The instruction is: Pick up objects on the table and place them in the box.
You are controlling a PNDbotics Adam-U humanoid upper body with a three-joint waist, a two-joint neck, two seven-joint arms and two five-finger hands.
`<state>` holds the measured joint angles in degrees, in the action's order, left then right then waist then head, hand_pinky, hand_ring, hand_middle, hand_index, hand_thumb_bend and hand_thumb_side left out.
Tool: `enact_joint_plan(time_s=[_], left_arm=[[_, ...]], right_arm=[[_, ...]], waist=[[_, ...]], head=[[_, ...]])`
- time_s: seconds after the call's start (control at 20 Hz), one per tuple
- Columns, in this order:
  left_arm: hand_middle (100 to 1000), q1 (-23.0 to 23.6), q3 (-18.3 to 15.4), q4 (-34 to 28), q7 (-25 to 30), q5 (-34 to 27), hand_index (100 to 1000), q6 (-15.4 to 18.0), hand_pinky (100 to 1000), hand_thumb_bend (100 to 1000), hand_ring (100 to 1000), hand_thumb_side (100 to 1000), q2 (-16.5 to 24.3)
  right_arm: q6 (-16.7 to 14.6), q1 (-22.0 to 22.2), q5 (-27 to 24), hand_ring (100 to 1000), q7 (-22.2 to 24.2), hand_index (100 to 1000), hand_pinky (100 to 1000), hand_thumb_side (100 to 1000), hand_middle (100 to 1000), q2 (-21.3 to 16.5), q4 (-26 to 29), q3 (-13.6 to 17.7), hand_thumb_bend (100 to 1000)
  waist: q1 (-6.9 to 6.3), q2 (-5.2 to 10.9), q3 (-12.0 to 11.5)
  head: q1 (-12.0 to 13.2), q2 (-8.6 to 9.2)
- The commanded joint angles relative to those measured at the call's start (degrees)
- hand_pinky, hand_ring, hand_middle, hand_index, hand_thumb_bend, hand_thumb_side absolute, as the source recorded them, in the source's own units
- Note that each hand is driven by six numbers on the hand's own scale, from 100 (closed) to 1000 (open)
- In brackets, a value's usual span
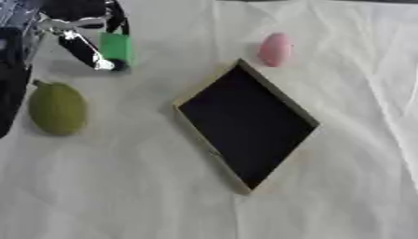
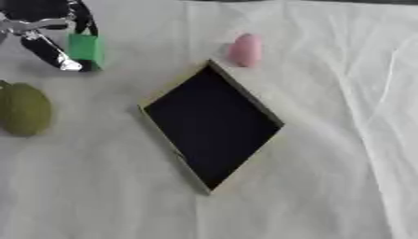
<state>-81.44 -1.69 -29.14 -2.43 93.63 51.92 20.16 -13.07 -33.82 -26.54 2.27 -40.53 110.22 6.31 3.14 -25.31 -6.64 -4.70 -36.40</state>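
My left hand (image 1: 75,21) is at the far left corner of the table, its dark fingers curled round a small green block (image 1: 115,46) that stands upright between them. A shallow box (image 1: 207,83) with a tan rim and a dark inside lies turned like a diamond in the middle of the table. Just beyond its far corner rests a pink egg-shaped object (image 1: 275,49). On the left, nearer than the hand, an olive-green fruit (image 1: 57,108) with a short stem lies on the cloth. My right hand shows in neither view.
A white, creased cloth (image 1: 122,186) covers the table. My left arm (image 1: 8,88) runs dark along the left edge beside the fruit.
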Motion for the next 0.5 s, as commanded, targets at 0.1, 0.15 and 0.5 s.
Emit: enact_joint_plan(time_s=[0.1,0.15,0.5], left_arm=[[351,-0.07,-0.38,1.29,-1.92,2.36,560,0.04,585,434,497,381,0.54],[349,-0.03,-0.43,1.32,-2.24,2.44,557,0.05,581,431,495,378,0.55],[337,0.19,-0.63,1.43,-3.86,1.99,541,0.04,557,424,481,352,0.64]], right_arm=[[0.05,-0.78,-0.64,754,0.21,770,942,557,611,-1.15,0.45,0.72,100],[0.09,-0.77,-0.69,755,0.22,770,943,557,611,-1.12,0.45,0.74,100],[0.10,-0.61,-0.95,756,0.14,771,943,557,613,-1.02,0.43,0.77,100]], waist=[[0.06,1.03,0.06],[0.05,1.06,0.05],[0.06,1.74,0.10]], head=[[-0.02,0.48],[-0.04,0.45],[-0.13,0.18]])
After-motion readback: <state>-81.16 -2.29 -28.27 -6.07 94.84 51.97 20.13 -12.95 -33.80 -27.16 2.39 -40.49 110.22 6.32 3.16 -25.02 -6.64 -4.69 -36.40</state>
